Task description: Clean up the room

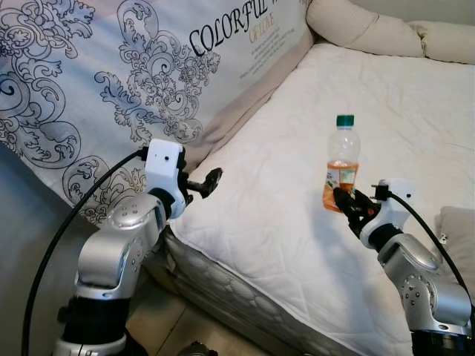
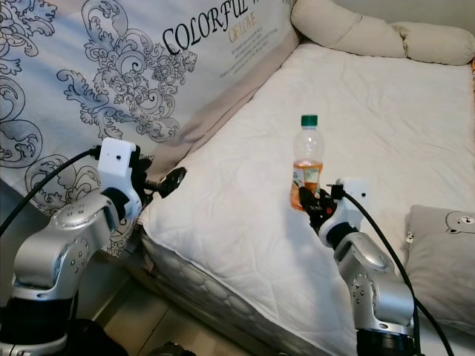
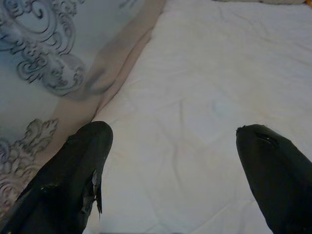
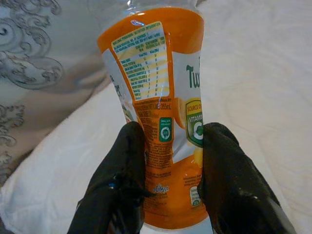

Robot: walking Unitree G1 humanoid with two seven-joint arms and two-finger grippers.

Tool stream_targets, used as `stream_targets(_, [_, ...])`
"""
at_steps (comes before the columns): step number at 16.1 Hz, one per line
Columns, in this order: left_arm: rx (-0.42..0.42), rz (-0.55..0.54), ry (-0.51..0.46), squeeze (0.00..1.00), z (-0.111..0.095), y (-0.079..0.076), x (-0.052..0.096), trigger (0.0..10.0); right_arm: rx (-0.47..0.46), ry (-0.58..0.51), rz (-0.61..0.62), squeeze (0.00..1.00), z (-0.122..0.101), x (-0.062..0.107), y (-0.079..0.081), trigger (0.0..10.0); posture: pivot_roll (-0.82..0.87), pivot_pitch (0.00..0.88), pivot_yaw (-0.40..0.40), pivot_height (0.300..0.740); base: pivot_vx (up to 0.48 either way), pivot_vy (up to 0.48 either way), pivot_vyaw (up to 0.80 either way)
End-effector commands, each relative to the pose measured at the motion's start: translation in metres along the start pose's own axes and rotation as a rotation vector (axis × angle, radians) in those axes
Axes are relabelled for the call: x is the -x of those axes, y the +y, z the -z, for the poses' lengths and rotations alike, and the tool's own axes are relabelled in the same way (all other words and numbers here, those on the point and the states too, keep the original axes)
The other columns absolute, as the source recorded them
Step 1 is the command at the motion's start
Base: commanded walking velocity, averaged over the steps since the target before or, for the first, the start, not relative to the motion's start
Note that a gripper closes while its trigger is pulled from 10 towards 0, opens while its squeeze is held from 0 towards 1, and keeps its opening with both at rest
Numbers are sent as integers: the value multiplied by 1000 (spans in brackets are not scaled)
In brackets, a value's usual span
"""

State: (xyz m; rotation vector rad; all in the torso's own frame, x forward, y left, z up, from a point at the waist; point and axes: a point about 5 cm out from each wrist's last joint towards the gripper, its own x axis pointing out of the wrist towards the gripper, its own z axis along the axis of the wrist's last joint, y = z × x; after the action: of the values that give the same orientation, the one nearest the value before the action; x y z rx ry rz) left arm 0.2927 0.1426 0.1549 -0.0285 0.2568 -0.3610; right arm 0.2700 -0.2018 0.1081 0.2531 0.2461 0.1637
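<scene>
Glossy clear plastic bottle (image 1: 342, 162) (paper-looking label); matt, seemingly quilted cloth mattress (image 1: 297, 222).

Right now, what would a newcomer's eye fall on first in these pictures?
The clear plastic bottle with a green cap and orange label, upright above the white quilted mattress, with the right gripper shut on its lower part. Next, the left gripper, open, hovering at the mattress's edge beside the grey-blue ornamented fabric printed "COLORFUL".
</scene>
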Motion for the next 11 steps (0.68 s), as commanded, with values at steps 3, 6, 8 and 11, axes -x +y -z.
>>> stream_targets(3, [-7, -56, 3, 0, 6, 5, 7, 10000, 45, -35, -75, 0, 0, 7, 22, 10000, 32, 0, 40, 740, 0, 0, 0])
stream_targets(6, [-5, -68, 7, 0, 10, 5, 12, 10000, 60, -32, -109, 0, 3, 9, 30, 10000, 40, 0, 31, 740, 0, 0, 0])
stream_targets(8, [-2, -109, -33, 0, 5, 5, 20, 10000, 141, -22, -191, 0, 8, 15, 40, 10000, 56, 0, 21, 740, 0, 0, 800])
stream_targets(11, [-6, -102, -29, 0, 7, 4, 23, 10000, 137, 0, -213, 0, 13, 19, 42, 10000, 62, 0, 20, 740, 0, 0, 800])
